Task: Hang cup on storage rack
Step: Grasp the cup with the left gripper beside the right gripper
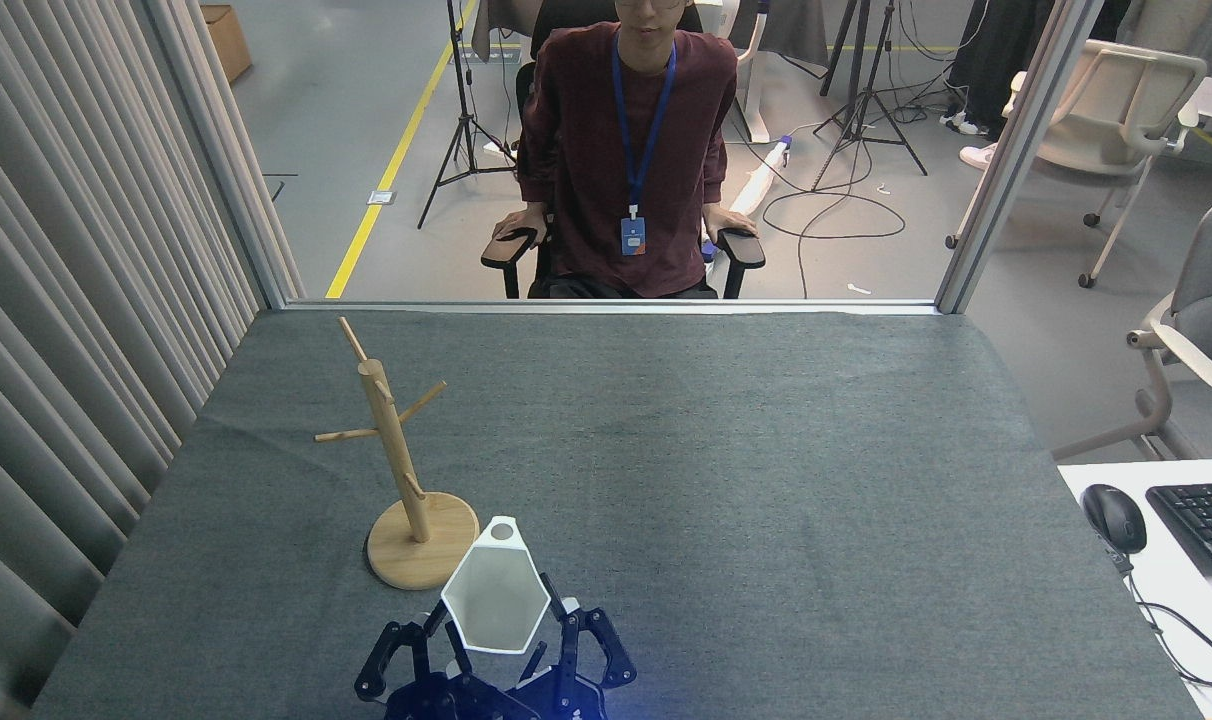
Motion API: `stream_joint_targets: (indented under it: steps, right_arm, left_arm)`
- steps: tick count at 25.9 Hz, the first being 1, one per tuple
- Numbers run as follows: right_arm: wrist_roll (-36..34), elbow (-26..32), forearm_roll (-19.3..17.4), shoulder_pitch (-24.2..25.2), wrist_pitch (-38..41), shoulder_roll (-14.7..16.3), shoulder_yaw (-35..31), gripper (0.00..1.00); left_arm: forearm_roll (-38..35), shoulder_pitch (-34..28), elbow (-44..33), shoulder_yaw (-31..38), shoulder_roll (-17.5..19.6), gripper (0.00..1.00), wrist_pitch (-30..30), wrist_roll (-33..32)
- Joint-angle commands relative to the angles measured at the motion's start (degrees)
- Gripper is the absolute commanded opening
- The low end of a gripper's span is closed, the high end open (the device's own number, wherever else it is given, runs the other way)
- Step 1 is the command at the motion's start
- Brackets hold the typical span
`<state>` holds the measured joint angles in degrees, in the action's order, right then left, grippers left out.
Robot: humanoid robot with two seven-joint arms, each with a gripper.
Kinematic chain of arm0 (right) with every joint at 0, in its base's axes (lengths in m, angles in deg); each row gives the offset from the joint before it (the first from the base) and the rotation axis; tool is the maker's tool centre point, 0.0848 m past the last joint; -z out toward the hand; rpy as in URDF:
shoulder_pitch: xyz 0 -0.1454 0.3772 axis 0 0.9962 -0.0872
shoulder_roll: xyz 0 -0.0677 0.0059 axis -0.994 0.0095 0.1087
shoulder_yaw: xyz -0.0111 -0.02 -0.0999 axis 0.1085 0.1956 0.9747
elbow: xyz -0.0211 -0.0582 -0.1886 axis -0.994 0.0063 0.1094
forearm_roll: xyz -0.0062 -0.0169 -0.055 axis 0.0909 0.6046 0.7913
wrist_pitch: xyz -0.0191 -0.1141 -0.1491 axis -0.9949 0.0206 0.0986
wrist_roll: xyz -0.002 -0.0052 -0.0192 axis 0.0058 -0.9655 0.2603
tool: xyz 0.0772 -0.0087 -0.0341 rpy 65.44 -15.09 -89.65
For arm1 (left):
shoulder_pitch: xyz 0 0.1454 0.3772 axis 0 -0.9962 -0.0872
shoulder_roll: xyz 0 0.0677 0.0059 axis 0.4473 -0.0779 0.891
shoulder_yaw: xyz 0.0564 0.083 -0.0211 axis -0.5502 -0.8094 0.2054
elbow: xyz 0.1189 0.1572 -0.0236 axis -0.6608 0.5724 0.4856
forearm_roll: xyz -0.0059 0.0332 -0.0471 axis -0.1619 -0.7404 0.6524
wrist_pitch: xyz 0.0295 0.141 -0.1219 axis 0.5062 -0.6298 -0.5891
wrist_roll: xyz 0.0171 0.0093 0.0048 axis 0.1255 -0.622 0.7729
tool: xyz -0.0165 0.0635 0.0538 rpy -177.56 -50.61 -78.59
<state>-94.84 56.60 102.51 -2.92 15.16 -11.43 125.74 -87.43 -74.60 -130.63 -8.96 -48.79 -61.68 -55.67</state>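
Note:
The white hexagonal cup (494,600) is lifted off the table, its mouth facing me and its rim tab with the round hole (503,532) pointing up. My right gripper (504,628) is shut on the cup from below, one dark finger on each side of it. Just below the cup is my left gripper (421,638), partly overlapped by the right one, its jaws wide open. The wooden storage rack (396,450) stands on its disc base (411,560) close to the cup's upper left. Its thin pegs angle upward and all are bare.
A grey cloth covers the table (726,470). A person sits in a chair (626,160) beyond the far edge, hands on the armrests. Curtains (76,300) line the left side. A white desk with a mouse (1113,516) and keyboard is at the right.

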Motion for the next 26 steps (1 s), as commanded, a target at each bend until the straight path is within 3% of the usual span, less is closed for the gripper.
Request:
stream_joint_targets:
  steps: [1, 9, 12, 14, 17, 23, 26]
  right_arm:
    - [-0.11, -0.35, 0.21, 0.17, -0.29, 0.02, 0.9, 0.64]
    - [-0.11, -0.35, 0.12, 0.7, -0.82, 0.2, 2.22, 0.64]
    - [-0.2, -0.35, 0.12, 0.7, -1.09, 0.2, 2.22, 0.64]
    - [-0.2, -0.35, 0.12, 0.79, -1.09, 0.2, 2.13, 0.64]
    - [-0.2, -0.35, 0.12, 0.79, -1.09, 0.2, 2.22, 0.64]
    - [-0.28, -0.35, 0.04, 0.87, -1.09, 0.29, 2.22, 0.64]
    - [-0.81, -0.35, 0.04, 0.87, -1.17, 0.29, 2.04, 0.73]
  left_arm:
    - [0.08, 0.01, -0.29, 0.02, -0.09, 0.99, 0.01, 0.25]
    - [0.17, 0.09, -0.2, 0.28, -0.18, 0.98, 0.01, 0.96]
    - [0.08, 0.18, -0.2, 0.28, -0.18, 0.84, 0.01, 1.31]
    - [0.08, 0.18, -0.2, 0.28, -0.18, 0.67, 0.01, 1.31]
    - [0.08, 0.45, -0.29, 0.28, -0.09, 0.58, 0.01, 1.31]
    - [0.08, 0.45, -0.2, 0.28, 0.09, 0.58, -0.34, 1.4]
    - [0.08, 0.45, -0.2, 0.28, 0.0, 0.59, -0.6, 1.4]
